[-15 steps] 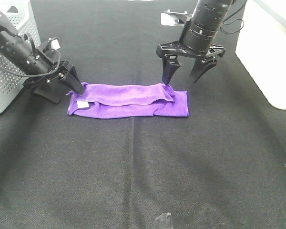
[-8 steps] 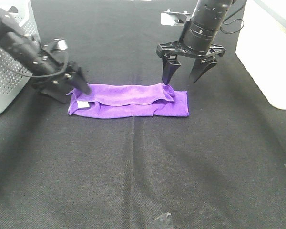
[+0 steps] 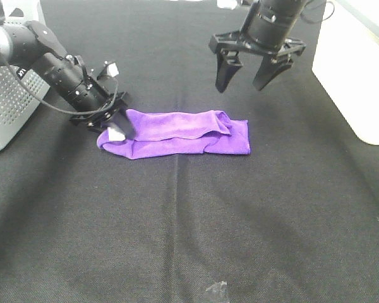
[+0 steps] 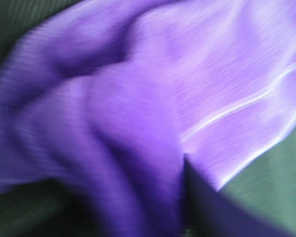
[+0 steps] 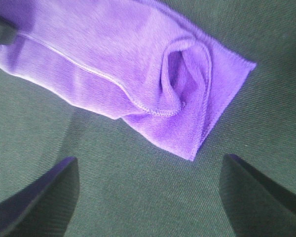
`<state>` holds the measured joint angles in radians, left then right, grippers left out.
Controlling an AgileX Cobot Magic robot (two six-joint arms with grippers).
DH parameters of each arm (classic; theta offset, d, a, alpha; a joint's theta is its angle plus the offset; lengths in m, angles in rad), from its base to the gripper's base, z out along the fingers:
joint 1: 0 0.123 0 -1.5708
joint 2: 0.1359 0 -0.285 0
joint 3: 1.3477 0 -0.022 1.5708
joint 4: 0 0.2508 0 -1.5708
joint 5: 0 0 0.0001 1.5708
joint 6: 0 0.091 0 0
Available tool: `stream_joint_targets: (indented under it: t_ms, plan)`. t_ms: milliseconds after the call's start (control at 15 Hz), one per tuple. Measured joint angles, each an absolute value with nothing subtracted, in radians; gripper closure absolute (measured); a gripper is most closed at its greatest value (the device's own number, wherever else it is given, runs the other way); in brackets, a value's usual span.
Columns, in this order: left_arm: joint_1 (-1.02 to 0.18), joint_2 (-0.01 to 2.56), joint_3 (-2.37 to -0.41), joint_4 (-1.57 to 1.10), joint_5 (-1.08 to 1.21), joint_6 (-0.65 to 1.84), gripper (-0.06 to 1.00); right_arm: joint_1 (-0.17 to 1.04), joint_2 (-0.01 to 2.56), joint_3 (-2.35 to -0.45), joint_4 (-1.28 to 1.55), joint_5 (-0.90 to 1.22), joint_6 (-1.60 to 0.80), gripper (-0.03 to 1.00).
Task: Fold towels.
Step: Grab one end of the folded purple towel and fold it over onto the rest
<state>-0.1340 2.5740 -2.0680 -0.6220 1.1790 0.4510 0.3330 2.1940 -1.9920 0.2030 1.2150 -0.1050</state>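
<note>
Right gripper [image 3: 240,87] lifted clear, jaws spread; left gripper [image 3: 122,128] at towel [image 3: 177,129] end, grip unclear | soft, limp; take corner

left hand [image 3: 119,125]: low, angled down, grip unclear | right hand [image 3: 240,87]: high, pointing down, fingers wide apart

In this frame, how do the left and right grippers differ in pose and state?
The left gripper lies low and slanted at the towel's left end, touching it; the right gripper points straight down, raised near the right end, clear of it. The right is wide open; the left's jaws are hidden, the towel filling its wrist view. Both are black, one at each towel end.
</note>
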Motion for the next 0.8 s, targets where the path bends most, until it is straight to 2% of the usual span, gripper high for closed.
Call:
stream_joint_targets:
  t_ms: [67,133,400,667,800]
  plan:
    - [-0.137,2.58,-2.101,-0.57,1.198,0.431,0.86,0.333,2.187,-1.992,0.202,1.216,-0.105,0.22]
    - [-0.142,2.582,-2.134,-0.523,1.208,0.414,0.9,0.333,2.176,-1.992,0.202,1.216,-0.105,0.22]
    - [-0.13,2.51,-2.167,-0.3,1.209,0.382,0.9,0.333,2.135,-1.992,0.193,1.216,-0.105,0.22]
    - [-0.13,2.419,-2.195,-0.279,1.211,0.39,0.9,0.333,2.121,-1.992,0.193,1.216,-0.095,0.22]
    - [-0.172,2.416,-2.234,-0.281,1.21,0.391,0.9,0.333,2.087,-1.991,0.194,1.217,-0.09,0.22]
